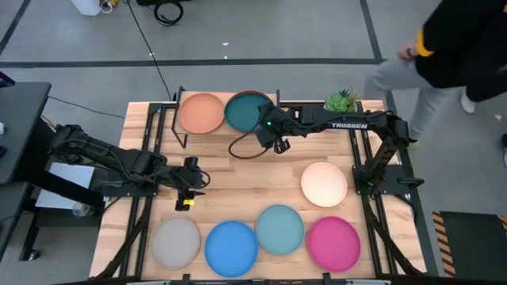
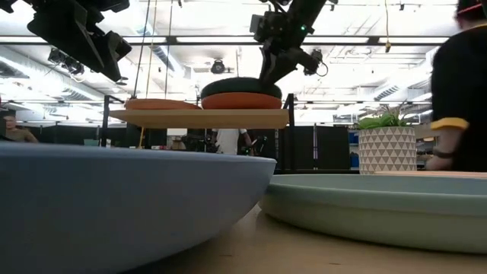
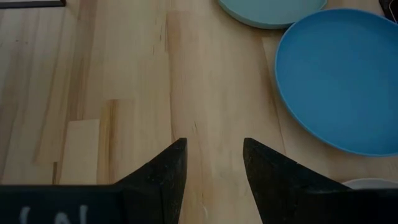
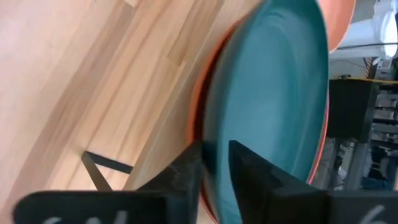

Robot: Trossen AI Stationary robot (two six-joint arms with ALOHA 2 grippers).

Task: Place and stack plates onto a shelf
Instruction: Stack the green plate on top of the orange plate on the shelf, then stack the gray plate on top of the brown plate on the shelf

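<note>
Closest to the low camera we have the blue plate (image 2: 114, 205) and the light teal plate (image 2: 380, 209), both on the tabletop, well clear of either gripper. The right gripper (image 4: 214, 155) sits at the near rim of the dark teal plate (image 1: 248, 110), fingers narrowed on that rim with one above and one below; we read it as pinching the edge. That plate rests on an orange plate (image 2: 240, 100), which sits on the shelf (image 2: 199, 117); another orange-toned plate (image 1: 201, 113) lies beside them on the same board. The key relation: the plate extends straight ahead of the right gripper, flat, so release then a pull straight back along the fingers looks right to us. The left gripper (image 3: 214, 171) hovers over bare table, fingers apart, holding nothing. The blue plate is just ahead of it and off to one side, grey (image 1: 176, 242) close by too. Cream (image 1: 324, 184) and magenta (image 1: 333, 243) lie nearer the right arm's base.
</note>
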